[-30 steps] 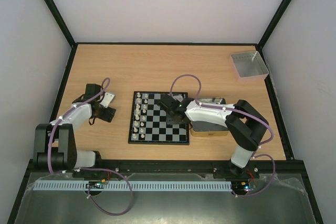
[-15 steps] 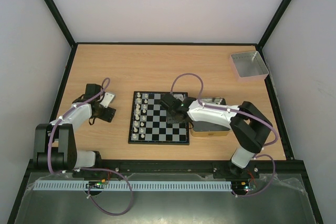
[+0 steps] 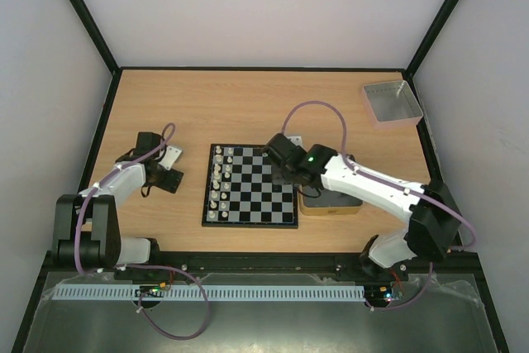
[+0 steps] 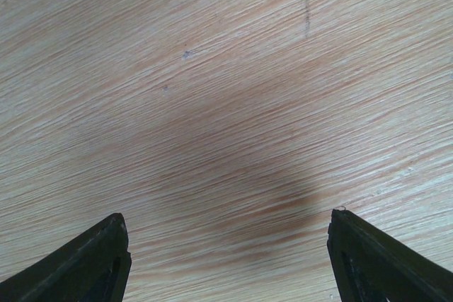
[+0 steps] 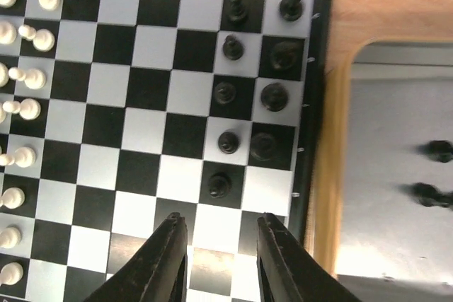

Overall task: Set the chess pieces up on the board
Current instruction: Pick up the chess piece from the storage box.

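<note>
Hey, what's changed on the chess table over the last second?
The right arm stretched out: its elbow swung right and toward the near edge, and the right gripper shifted slightly toward the far right corner of the board. Its jaws stand apart with nothing between them; no release is visible. The left gripper, the white chess pieces and the tin stayed put.

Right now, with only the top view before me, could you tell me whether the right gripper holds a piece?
Observer: No. Its wrist view shows the right gripper open and holding nothing, above the board.
Operator: Are there black pieces in the tin?
Observer: Yes, two black pieces show in the tin, at that view's right edge.
Operator: And the left gripper, please?
Observer: The left gripper is open above the table, holding nothing.
</note>
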Robot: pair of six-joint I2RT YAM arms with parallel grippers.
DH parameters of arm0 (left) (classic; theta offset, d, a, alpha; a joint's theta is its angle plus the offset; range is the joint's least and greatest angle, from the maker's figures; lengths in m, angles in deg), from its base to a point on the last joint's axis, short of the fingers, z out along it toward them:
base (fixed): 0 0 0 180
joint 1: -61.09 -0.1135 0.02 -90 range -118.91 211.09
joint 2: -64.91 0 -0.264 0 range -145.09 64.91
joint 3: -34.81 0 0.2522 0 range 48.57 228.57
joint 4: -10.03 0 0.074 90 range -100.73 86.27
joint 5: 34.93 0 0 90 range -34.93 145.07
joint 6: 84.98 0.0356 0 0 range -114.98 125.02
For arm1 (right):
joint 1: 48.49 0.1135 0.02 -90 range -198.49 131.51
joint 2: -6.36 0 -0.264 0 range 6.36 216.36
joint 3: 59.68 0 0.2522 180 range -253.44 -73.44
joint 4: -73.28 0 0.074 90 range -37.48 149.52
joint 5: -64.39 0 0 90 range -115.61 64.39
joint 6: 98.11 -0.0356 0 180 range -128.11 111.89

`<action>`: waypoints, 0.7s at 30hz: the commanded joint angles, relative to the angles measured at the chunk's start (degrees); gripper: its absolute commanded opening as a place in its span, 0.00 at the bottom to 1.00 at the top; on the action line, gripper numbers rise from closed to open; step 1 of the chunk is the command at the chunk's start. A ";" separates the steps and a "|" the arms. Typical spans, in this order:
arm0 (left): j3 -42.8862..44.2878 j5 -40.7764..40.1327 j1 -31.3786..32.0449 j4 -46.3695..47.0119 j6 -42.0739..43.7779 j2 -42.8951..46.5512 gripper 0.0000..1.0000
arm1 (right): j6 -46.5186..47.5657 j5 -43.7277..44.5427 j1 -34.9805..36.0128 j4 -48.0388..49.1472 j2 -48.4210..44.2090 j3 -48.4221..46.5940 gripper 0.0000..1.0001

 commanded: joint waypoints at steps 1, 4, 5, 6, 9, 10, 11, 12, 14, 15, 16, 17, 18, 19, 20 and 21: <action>-0.67 -0.97 1.21 -0.36 -0.49 0.09 0.77 | 2.25 2.36 -4.96 -9.63 -4.16 -1.41 0.26; -1.23 -2.10 2.06 0.17 -0.85 0.69 0.77 | 5.42 -1.03 -12.42 -12.08 -6.14 -0.35 0.26; -1.40 -2.28 2.17 0.30 -0.84 1.02 0.77 | 6.79 -2.51 -14.97 -12.65 -6.35 -0.41 0.26; -1.66 -2.32 2.18 0.33 -0.82 1.29 0.77 | 7.85 -3.41 -17.14 -12.82 -6.19 -0.64 0.26; -1.93 -2.30 2.23 0.40 -0.68 1.67 0.77 | 10.89 -6.33 -22.49 -12.54 -3.92 -1.08 0.26; -1.97 -2.34 2.32 0.51 -0.67 1.66 0.77 | 11.40 -7.20 -23.33 -11.96 -2.88 -1.08 0.25; -2.07 -2.36 2.47 0.50 -0.66 1.65 0.77 | 11.74 -7.88 -23.89 -11.33 -1.72 -1.07 0.25; -2.21 -2.37 2.59 0.54 -0.60 1.57 0.77 | 11.95 -8.92 -24.51 -10.61 -0.74 -0.85 0.25; -2.27 -2.37 2.86 0.54 -0.58 1.62 0.77 | 12.04 -11.05 -25.44 -8.79 1.38 0.10 0.25; -2.27 -2.37 2.96 0.53 -0.59 1.71 0.77 | 12.13 -12.08 -25.65 -7.79 2.50 0.70 0.25; -2.41 -2.30 3.04 0.56 -0.48 1.76 0.77 | 12.05 -13.02 -25.71 -6.86 3.44 1.37 0.25; -2.41 -2.28 3.13 0.52 -0.49 1.79 0.77 | 11.90 -13.64 -25.82 -6.23 4.33 1.89 0.25; -2.51 -2.28 3.27 0.56 -0.49 1.77 0.77 | 11.59 -13.86 -25.81 -5.59 4.95 2.35 0.25; -2.48 -2.28 3.37 0.57 -0.48 1.82 0.77 | 11.48 -14.08 -25.81 -5.19 5.53 2.78 0.25; -2.47 -2.32 3.48 0.47 -0.41 1.78 0.77 | 11.36 -13.90 -25.81 -4.92 5.93 3.10 0.25; -2.48 -2.29 3.50 0.40 -0.40 1.86 0.77 | 11.27 -13.90 -25.85 -4.62 6.20 3.29 0.25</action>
